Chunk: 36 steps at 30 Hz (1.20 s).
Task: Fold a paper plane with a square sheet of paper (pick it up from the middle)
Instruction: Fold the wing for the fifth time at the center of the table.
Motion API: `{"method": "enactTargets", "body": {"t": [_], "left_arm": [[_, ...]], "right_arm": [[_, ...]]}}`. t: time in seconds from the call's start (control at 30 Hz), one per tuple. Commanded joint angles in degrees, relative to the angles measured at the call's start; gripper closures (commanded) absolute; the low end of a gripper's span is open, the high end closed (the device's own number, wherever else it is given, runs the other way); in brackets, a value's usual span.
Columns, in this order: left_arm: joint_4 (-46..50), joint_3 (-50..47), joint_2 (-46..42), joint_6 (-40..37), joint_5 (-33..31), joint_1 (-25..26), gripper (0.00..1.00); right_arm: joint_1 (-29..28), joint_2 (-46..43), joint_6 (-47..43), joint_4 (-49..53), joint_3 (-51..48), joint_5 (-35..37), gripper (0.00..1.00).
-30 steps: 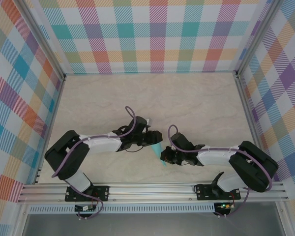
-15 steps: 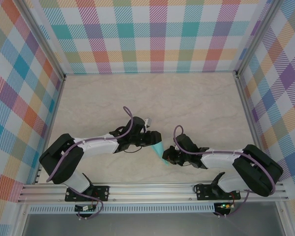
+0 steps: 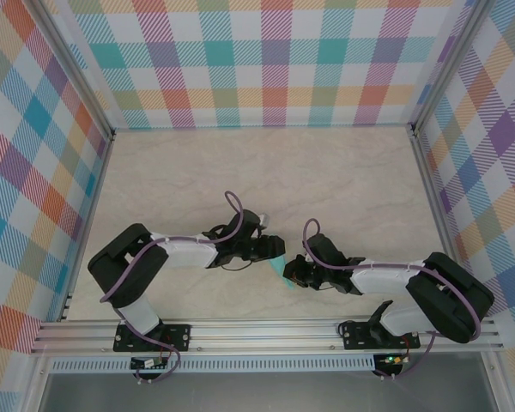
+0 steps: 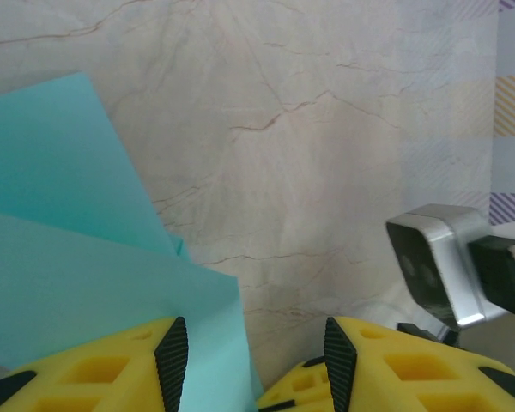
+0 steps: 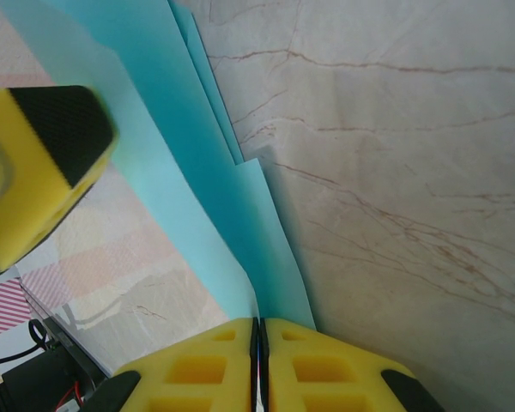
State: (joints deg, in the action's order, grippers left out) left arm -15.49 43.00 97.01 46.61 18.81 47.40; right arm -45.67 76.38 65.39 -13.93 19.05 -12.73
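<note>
The paper plane point(image 3: 277, 265) is a narrow folded turquoise piece with layered flaps, held just above the table between the two arms near the front middle. My right gripper point(image 3: 289, 273) is shut on its lower end; in the right wrist view the yellow fingers point(image 5: 258, 343) press together on the paper point(image 5: 189, 163), which fans up and away from them. My left gripper point(image 3: 273, 249) is at the paper's upper left. Its jaws point(image 4: 256, 365) stand open, with a turquoise flap point(image 4: 77, 283) lying by the left pad point(image 4: 172, 360) and bare table by the right pad.
The marble tabletop point(image 3: 266, 172) stretches behind the arms to plaid walls point(image 3: 266, 60). An aluminium rail point(image 3: 266, 330) runs along the front edge. The right arm's wrist camera point(image 4: 433, 266) sits close to my left gripper. A left finger point(image 5: 43, 163) hangs beside the paper.
My left gripper has barely moved and is still close up to the paper. The right gripper has stayed in place, and the paper still sits between the two.
</note>
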Motion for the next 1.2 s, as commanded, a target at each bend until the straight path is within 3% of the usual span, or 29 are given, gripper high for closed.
{"method": "enactTargets", "body": {"t": [0.0, 0.87, 1.17], "left_arm": [[-1.8, 1.1, 2.5, -1.4, -1.4, 0.4, 0.52], [4.5, 1.6, 5.1, -2.8, -3.3, 0.4, 0.57], [5.3, 2.4, 4.8, -3.0, -3.0, 0.4, 0.57]], "right_arm": [[0.5, -0.1, 0.0, 0.4, 0.3, -1.1, 0.88], [0.4, -5.1, -3.6, 10.5, 0.3, -3.2, 0.88], [0.4, 1.4, -5.6, 15.1, 2.8, -3.3, 0.88]]}}
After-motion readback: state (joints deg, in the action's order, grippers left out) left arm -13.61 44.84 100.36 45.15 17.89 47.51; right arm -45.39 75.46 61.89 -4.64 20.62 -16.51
